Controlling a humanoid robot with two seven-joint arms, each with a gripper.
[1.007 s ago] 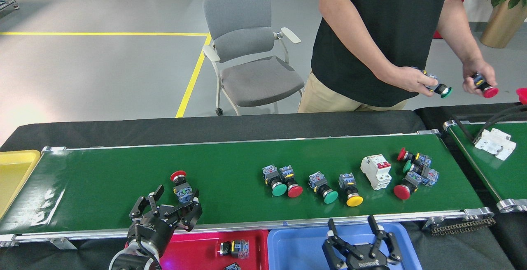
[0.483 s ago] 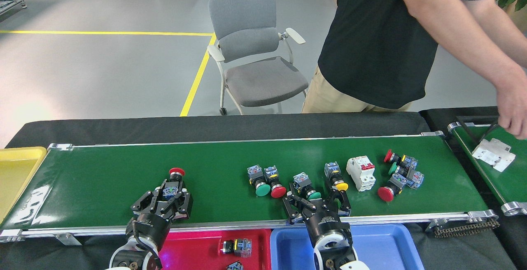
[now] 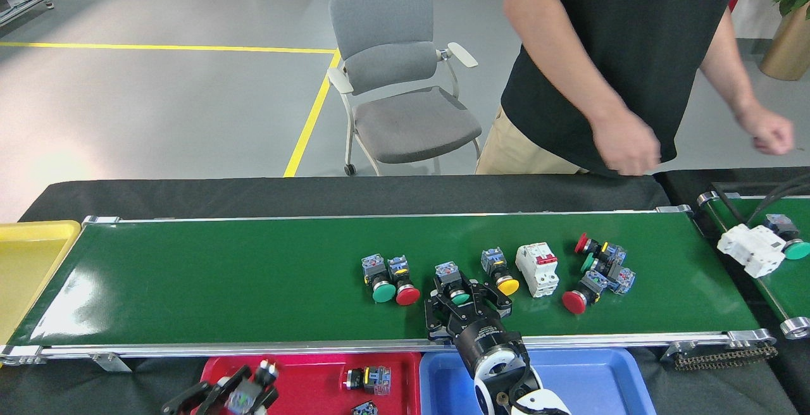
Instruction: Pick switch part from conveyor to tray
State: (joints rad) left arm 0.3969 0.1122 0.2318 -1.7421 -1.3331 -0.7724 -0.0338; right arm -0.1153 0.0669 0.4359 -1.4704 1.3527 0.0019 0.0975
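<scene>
The left hand (image 3: 243,396) has carried its red-capped switch (image 3: 266,371) off the conveyor (image 3: 190,282) to the red tray (image 3: 316,371), still gripping it, while the right hand (image 3: 465,298) has closed around the green-capped switch (image 3: 450,279).

Bright even indoor light, white glare on the glossy dark-green conveyor belt (image 3: 82,291) at left, blurred left gripper (image 3: 237,396) bottom edge.

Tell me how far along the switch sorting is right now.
Two switches already lie in the red tray. The left gripper holds a red-capped switch over that tray, and the right gripper is around a green-capped switch on the conveyor. Several more switches remain there.
</scene>
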